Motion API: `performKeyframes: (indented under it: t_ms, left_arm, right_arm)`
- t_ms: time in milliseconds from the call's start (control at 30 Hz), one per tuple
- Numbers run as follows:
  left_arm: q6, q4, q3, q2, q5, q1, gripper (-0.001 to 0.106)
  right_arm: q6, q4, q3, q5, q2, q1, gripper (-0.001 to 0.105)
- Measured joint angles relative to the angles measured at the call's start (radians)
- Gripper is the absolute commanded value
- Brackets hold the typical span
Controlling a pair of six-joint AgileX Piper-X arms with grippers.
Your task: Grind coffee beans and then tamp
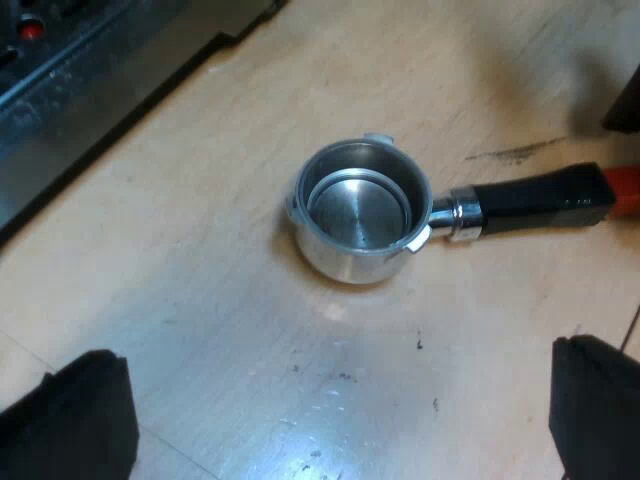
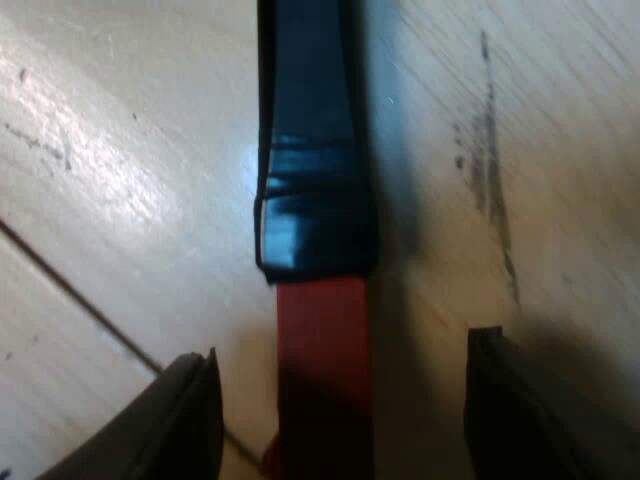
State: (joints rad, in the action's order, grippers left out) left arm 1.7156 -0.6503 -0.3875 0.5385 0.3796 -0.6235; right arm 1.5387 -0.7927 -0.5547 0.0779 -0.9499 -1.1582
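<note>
The metal holder lies loose on the wooden table, its basket empty and shiny inside. Its dark handle ends in red. My left gripper hovers above the table close to the basket, open, with nothing between its black fingers. My right gripper is low over the handle's end, open, one finger on each side of the red tip. The dark handle runs away from it. I cannot tell whether the fingers touch the handle.
The espresso machine's dark base stands at the table's edge beyond the holder, with a small red light on it. Dark scuff marks streak the wood near the handle. A seam crosses the tabletop.
</note>
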Motion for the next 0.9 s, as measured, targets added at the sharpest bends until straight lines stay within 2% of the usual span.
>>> performKeyframes:
  t_ms: [100,267,500,667,733,833,900]
  left_arm:
    - [-0.009,-0.036,-0.034,0.000,-0.006,0.000,0.085]
    - [-0.082,-0.104,-0.067,0.000,-0.010,0.000,0.085]
    - [-0.126,-0.233,-0.114,-0.028,-0.069,0.000,0.085]
    - [-0.132,-0.257,-0.128,-0.069,-0.084,0.000,0.085]
    - [-0.135,-0.266,-0.131,-0.085,-0.098,0.000,0.085]
    - [-0.128,-0.346,-0.179,-0.141,-0.105,0.000,0.085]
    - [-0.127,-0.349,-0.184,-0.151,-0.105,0.000,0.085]
  right_arm:
    - [-0.006,-0.081,-0.047,-0.002,0.000,0.000,0.055]
    - [-0.006,-0.153,-0.116,-0.005,-0.002,0.000,0.055]
    - [-0.008,-0.179,-0.223,0.005,-0.002,0.000,0.055]
    - [-0.008,-0.161,-0.261,0.050,-0.002,0.000,0.055]
    - [-0.009,-0.058,-0.264,0.070,0.034,0.000,0.055]
    - [-0.009,0.021,-0.264,0.070,0.050,0.000,0.055]
    - [-0.002,0.049,-0.264,0.070,0.049,0.000,0.055]
